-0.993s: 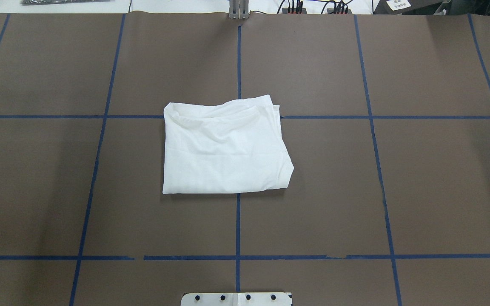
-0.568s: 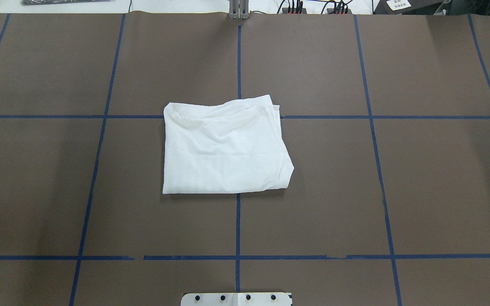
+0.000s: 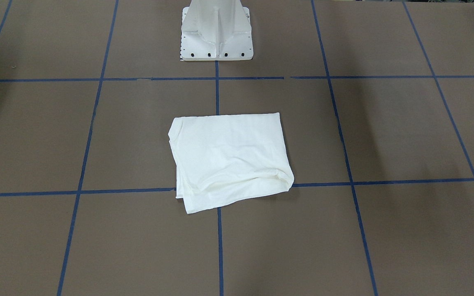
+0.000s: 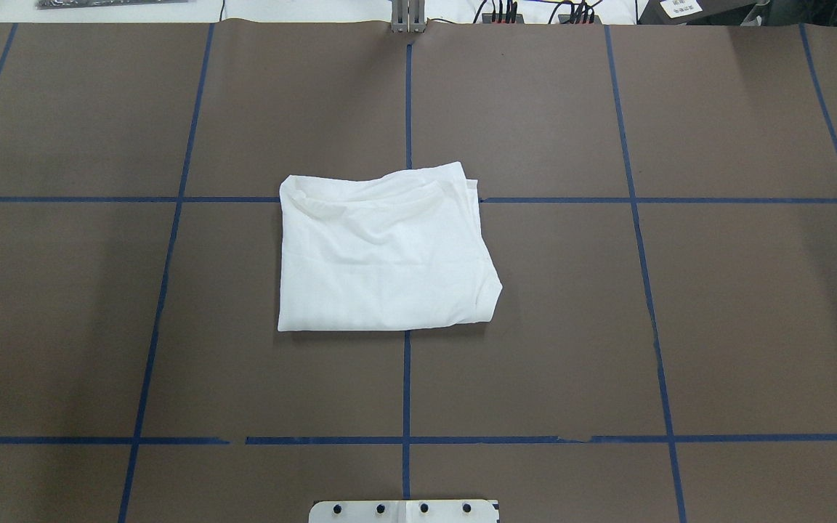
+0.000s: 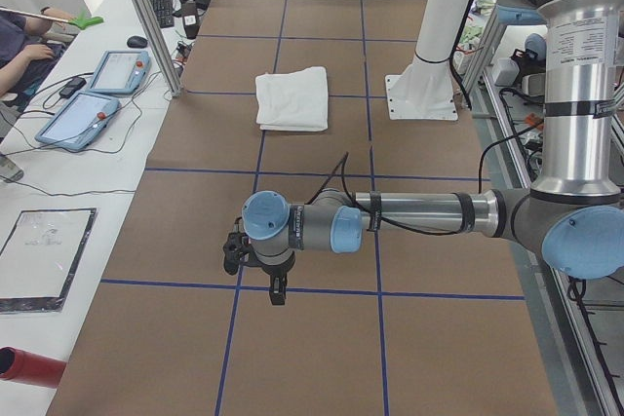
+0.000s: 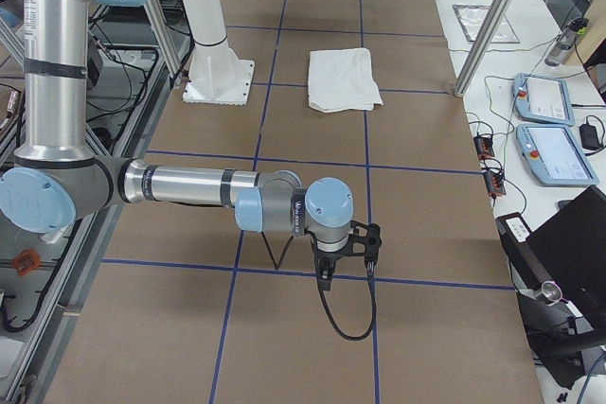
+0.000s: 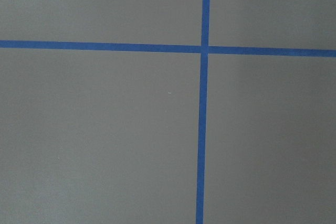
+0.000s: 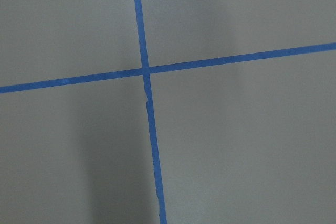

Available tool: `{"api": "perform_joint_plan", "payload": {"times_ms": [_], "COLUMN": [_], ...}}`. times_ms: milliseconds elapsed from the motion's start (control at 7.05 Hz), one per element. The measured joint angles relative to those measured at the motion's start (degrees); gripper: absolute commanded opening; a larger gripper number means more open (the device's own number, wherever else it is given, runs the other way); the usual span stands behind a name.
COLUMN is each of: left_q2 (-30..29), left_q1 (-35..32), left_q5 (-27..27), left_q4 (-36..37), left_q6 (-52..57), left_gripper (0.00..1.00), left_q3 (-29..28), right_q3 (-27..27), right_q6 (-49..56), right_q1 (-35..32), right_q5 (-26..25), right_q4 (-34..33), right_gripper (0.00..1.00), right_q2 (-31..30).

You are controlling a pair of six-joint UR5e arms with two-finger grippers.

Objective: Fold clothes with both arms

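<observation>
The clothes (image 4: 382, 254) are one white garment folded into a rough rectangle, lying flat at the middle of the brown table; they also show in the front view (image 3: 231, 158) and small in both side views (image 5: 292, 97) (image 6: 343, 79). Neither arm reaches them. The left gripper (image 5: 255, 275) hangs over the table far toward the left end, and the right gripper (image 6: 347, 267) hangs far toward the right end. I cannot tell whether either is open or shut. Both wrist views show only bare table with blue tape lines.
The white pedestal base (image 3: 216, 37) stands just behind the garment on the robot's side. Teach pendants (image 5: 117, 70) (image 6: 544, 101) and cables lie on side benches beyond the table's far edge, with metal posts (image 5: 146, 17) there. A person's hand (image 5: 34, 49) rests on the bench.
</observation>
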State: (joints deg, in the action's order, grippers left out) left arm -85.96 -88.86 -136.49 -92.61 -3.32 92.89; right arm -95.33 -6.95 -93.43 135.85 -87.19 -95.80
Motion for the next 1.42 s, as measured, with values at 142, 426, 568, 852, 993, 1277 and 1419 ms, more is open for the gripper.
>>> {"api": "perform_joint_plan", "payload": {"times_ms": [142,426,568,852,993,1277,1419], "left_q2": [0.0,-0.1,-0.1,-0.1,-0.2,-0.2,-0.2], "left_q1": [0.0,0.1,0.1,0.1,0.1,0.1,0.1], "left_q5": [0.0,0.0,0.0,-0.1,-0.1,-0.1,-0.1], "left_q4": [0.0,0.0,0.0,0.0,0.0,0.0,-0.1], "left_q6": [0.0,0.1,0.1,0.1,0.1,0.0,0.0], "left_gripper": [1.0,1.0,1.0,1.0,1.0,1.0,1.0], "left_q3": [-0.1,-0.1,-0.1,0.0,0.1,0.2,0.2], "right_q3": [0.0,0.0,0.0,-0.1,-0.1,-0.4,-0.6], "right_q6": [0.0,0.1,0.1,0.1,0.1,0.2,0.3], "right_q1": [0.0,0.0,0.0,0.0,0.0,0.7,1.6], "right_q5": [0.0,0.0,0.0,0.0,-0.1,-0.7,-1.7], "right_q4": [0.0,0.0,0.0,0.0,-0.1,-0.4,-0.5], "right_gripper": [1.0,1.0,1.0,1.0,1.0,1.0,1.0], "right_q2": [0.0,0.0,0.0,0.0,0.0,-0.1,-0.2]}}
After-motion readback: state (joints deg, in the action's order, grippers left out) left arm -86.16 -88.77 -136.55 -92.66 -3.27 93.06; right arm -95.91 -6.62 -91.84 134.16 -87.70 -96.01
